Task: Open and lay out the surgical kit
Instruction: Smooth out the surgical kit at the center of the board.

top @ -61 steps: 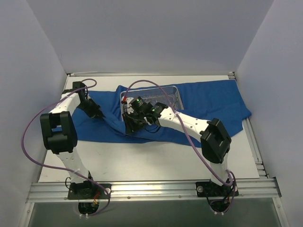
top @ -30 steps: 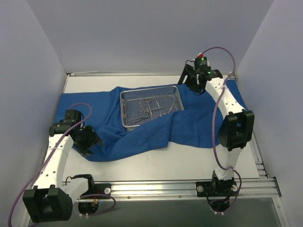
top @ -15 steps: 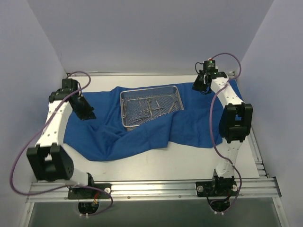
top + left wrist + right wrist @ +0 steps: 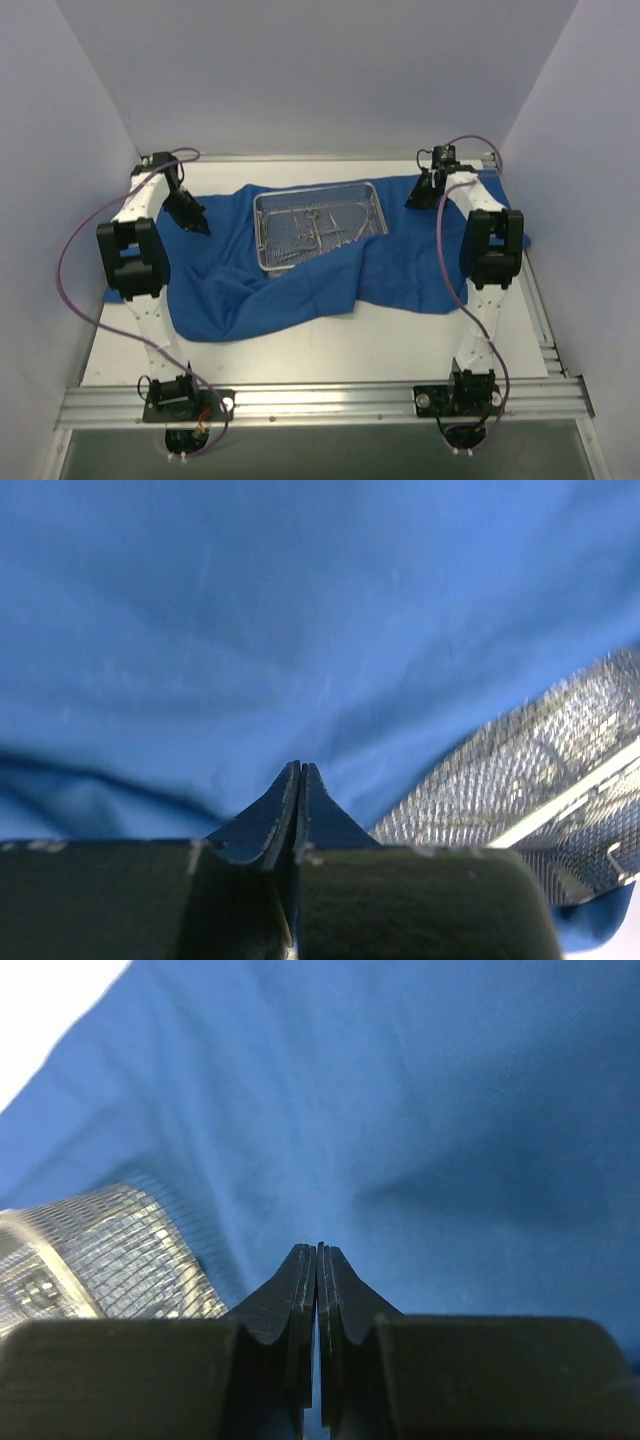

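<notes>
The surgical kit lies opened out on the table. Its blue cloth wrap is spread wide and rumpled toward the front. The silver mesh tray sits on it at the back centre, with several thin ring-handled instruments inside. My left gripper hangs over the cloth left of the tray, and my right gripper over the cloth right of it. In the left wrist view the gripper is shut above cloth, tray at right. The right wrist view shows the other gripper shut, with the tray at left.
Grey enclosure walls stand close on the left, right and back of the white table. A metal rail with both arm bases runs along the near edge. Purple cables loop off each arm.
Both grippers have gone from open to shut. The left arm swung from the front left to the back left of the cloth; the right arm dropped slightly at the back right.
</notes>
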Controlling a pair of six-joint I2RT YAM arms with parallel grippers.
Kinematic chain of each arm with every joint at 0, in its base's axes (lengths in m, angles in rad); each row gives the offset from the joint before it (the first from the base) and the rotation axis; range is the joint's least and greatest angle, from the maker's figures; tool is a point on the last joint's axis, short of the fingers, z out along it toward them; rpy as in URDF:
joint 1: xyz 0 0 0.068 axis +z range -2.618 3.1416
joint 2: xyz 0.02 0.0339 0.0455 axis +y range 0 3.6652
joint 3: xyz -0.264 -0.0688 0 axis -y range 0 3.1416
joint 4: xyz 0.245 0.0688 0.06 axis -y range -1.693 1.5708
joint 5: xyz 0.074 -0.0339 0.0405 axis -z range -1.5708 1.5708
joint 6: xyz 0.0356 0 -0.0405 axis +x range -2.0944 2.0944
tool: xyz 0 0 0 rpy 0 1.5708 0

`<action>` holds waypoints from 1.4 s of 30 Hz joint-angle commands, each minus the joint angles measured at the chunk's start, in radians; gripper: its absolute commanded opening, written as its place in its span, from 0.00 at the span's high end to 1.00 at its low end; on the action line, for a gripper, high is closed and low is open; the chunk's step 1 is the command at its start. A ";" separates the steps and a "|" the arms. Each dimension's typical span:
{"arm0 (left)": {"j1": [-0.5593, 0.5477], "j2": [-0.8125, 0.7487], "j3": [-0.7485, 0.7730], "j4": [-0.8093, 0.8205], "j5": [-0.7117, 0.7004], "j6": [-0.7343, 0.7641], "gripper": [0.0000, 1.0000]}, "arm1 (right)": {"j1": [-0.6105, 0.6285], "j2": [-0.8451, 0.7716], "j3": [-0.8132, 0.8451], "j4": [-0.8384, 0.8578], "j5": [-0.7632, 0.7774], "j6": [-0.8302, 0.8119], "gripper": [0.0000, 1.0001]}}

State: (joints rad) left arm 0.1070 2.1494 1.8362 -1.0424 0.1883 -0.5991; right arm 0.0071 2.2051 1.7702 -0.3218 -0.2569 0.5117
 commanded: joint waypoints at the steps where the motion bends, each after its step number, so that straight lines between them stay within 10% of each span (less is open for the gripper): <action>1: 0.008 0.061 0.086 -0.041 -0.003 -0.024 0.98 | -0.002 0.024 0.005 0.001 -0.006 -0.013 1.00; 13: 0.010 0.400 0.375 -0.145 -0.003 -0.041 0.98 | -0.104 0.079 -0.067 -0.017 0.085 0.017 1.00; 21: 0.028 0.677 0.865 -0.269 0.028 -0.025 0.97 | -0.131 0.157 -0.022 -0.019 0.068 0.062 1.00; 35: 0.083 0.814 0.991 -0.001 0.301 -0.165 0.98 | -0.134 0.481 0.406 -0.121 0.068 0.100 1.00; 42: 0.095 0.532 0.855 0.062 0.231 -0.110 0.81 | -0.134 0.458 0.670 -0.162 0.005 0.056 1.00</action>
State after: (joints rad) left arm 0.1913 2.8319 2.7407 -1.0981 0.5369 -0.7486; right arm -0.1242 2.6858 2.4248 -0.3740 -0.2813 0.6197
